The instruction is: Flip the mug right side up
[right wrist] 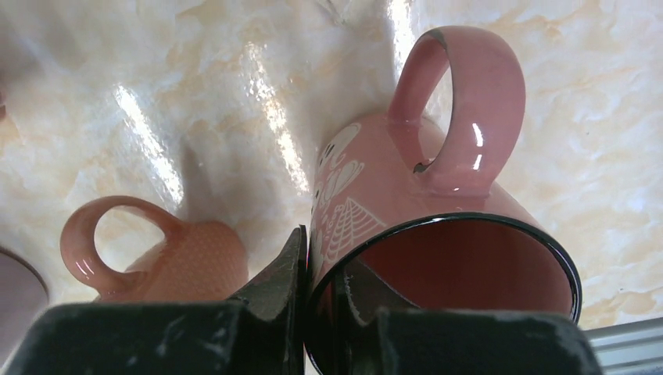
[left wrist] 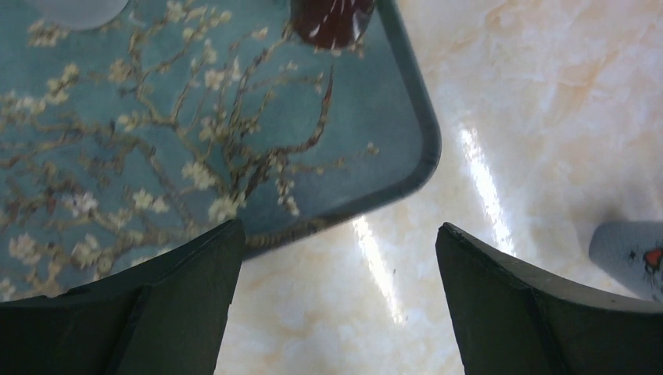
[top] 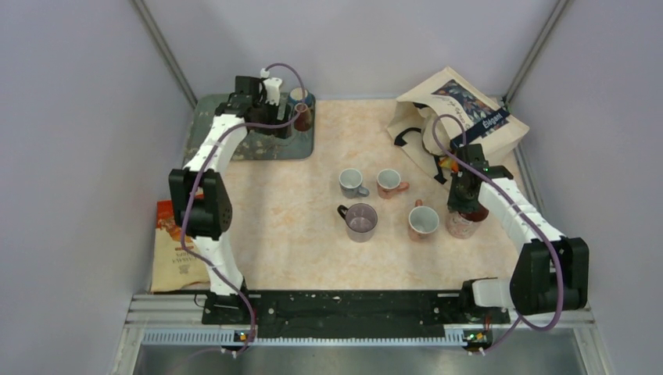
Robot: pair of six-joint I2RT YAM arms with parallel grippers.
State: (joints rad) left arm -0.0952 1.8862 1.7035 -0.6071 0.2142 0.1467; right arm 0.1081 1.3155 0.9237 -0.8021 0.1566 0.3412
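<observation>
Pink glaze with a white line pattern, a black band round the lip, a wide loop handle (right wrist: 461,101) – that is the mug (right wrist: 375,195) you are turning, and it sits at the right of the surface (top: 297,250), just beside an upright pink mug with a white inside (top: 423,221). Your right end effector (right wrist: 324,266) is pinching its wall at the rim, one finger down the outside and the other inside the mouth. That hold makes sense for this job: a rim pinch lets the wrist roll carry the body round. In the right wrist view the mouth opens toward the camera and the handle points away from it, so the mug reads as close to right side up. Its base is hidden from every view, though, so you cannot tell whether it is seated or hanging just clear. A dotted pink mug (right wrist: 180,258) stands near on the other side of the outer finger, apart from it – mind that gap when you let go. Your left end effector (left wrist: 336,234) hangs spread wide and holding nothing, over the corner of the blossom-printed tray (left wrist: 156,117) at the far left, well out of the way of the work.
</observation>
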